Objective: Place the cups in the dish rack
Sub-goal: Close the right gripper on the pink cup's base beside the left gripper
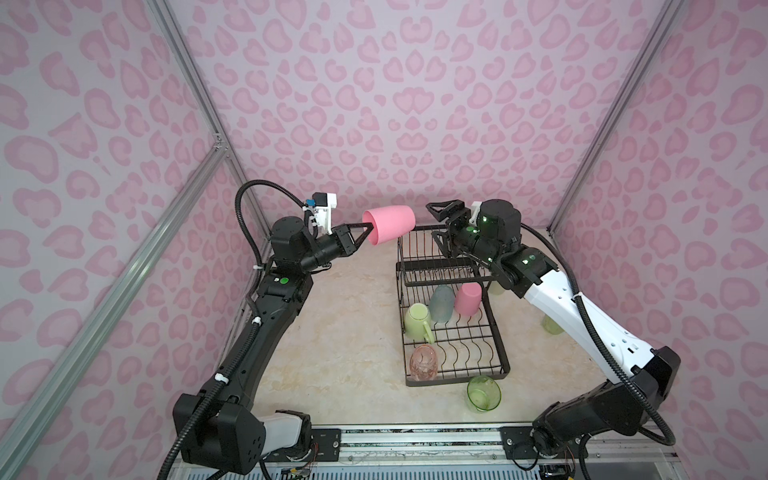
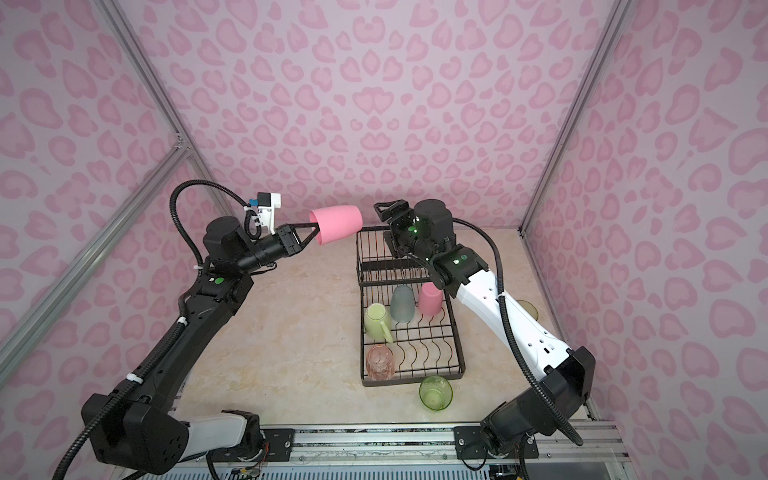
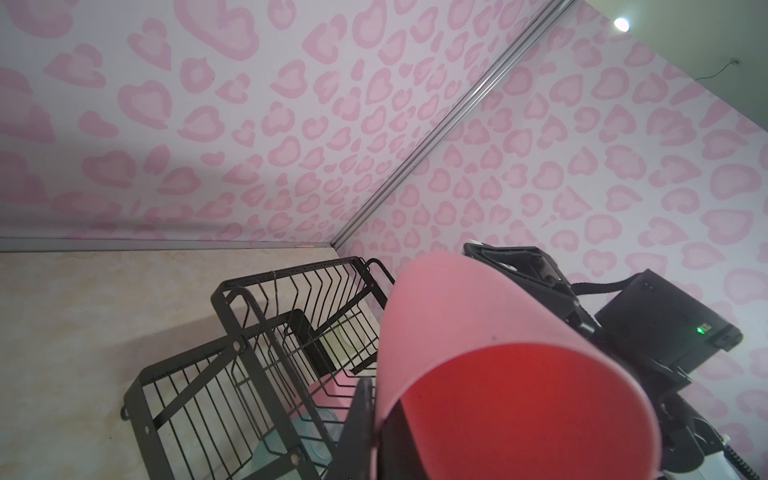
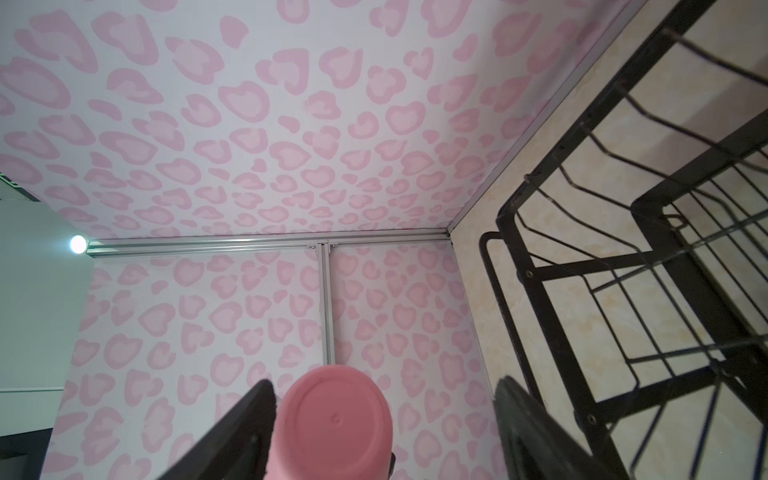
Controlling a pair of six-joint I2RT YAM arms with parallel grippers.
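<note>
Just off the dish rack point(image 1: 505, 370), the left gripper point(image 1: 371, 227) pinched a sideways pink tumbler point(image 1: 390, 222) by its rim while the right gripper point(image 1: 434, 222) gaped wide.

My left arm point(image 1: 274, 316) is black, with a ribbed hose point(image 1: 237, 206) strapped on by white zip ties point(image 1: 221, 378) and a white camera mount point(image 1: 328, 208) at the wrist. The left gripper point(image 1: 370, 231) has thin black triangular frames. My right arm point(image 1: 615, 399) wears a white shell point(image 1: 557, 293). Green lights point(image 1: 284, 280) dot both.
</note>
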